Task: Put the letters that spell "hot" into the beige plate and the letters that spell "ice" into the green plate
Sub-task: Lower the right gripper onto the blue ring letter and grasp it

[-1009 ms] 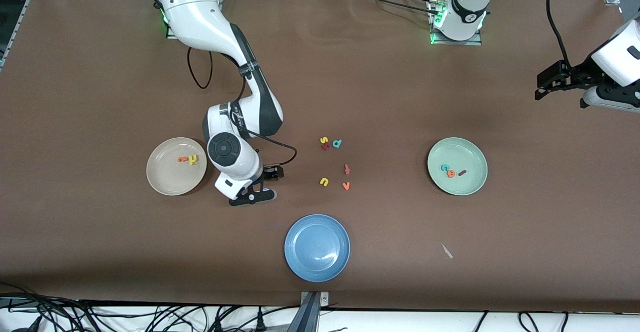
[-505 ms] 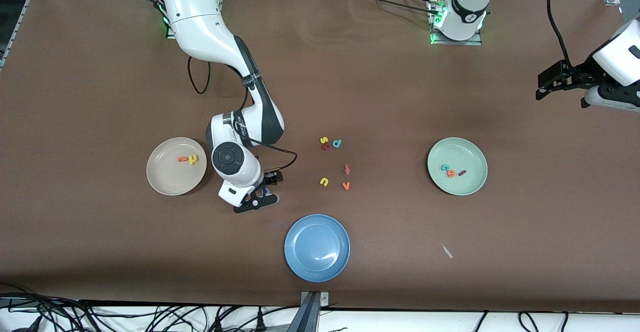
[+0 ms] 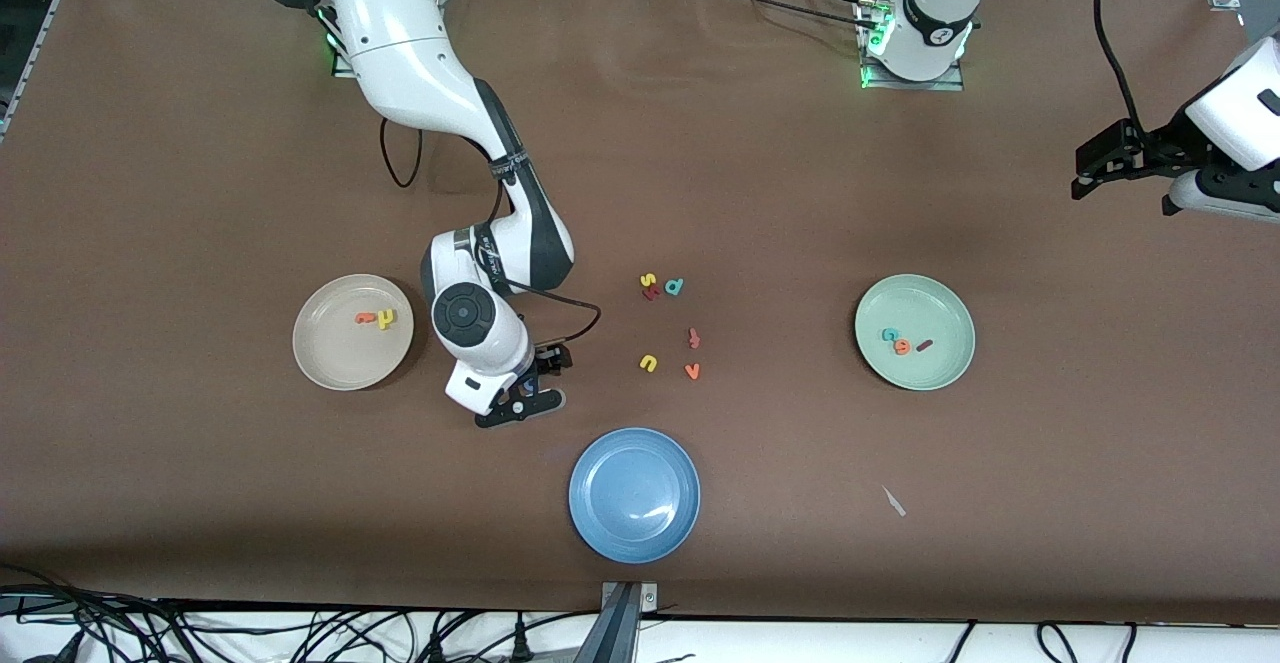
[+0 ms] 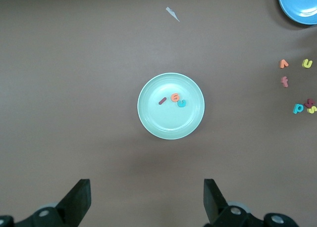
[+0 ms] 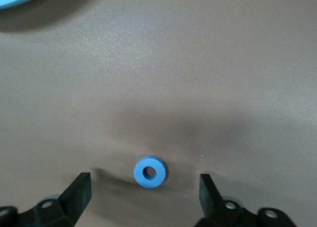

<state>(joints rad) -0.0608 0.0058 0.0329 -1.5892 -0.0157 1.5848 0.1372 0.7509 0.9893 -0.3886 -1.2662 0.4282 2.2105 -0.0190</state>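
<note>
The blue ring-shaped "o" (image 5: 150,172) lies flat on the brown table. My right gripper (image 3: 530,389) is low over it, open, a finger on each side and touching nothing. On the beige plate (image 3: 340,358) lie the orange "t" (image 3: 366,318) and the yellow "h" (image 3: 386,318). The green plate (image 3: 935,368) holds the teal "c" (image 3: 888,334), the orange "e" (image 3: 902,346) and the dark red "i" (image 3: 925,345). My left gripper (image 3: 1098,161) waits open and empty, high over the left arm's end of the table.
A blue plate (image 3: 634,495) sits nearer the front camera than the right gripper. Loose letters lie mid-table: yellow "s" (image 3: 648,280), teal "d" (image 3: 675,287), yellow "u" (image 3: 648,363), orange "v" (image 3: 692,371). A white scrap (image 3: 893,500) lies near the front edge.
My right arm has shifted toward the blue plate and come down with its fingers on either side of the blue "o". The left arm has not moved.
</note>
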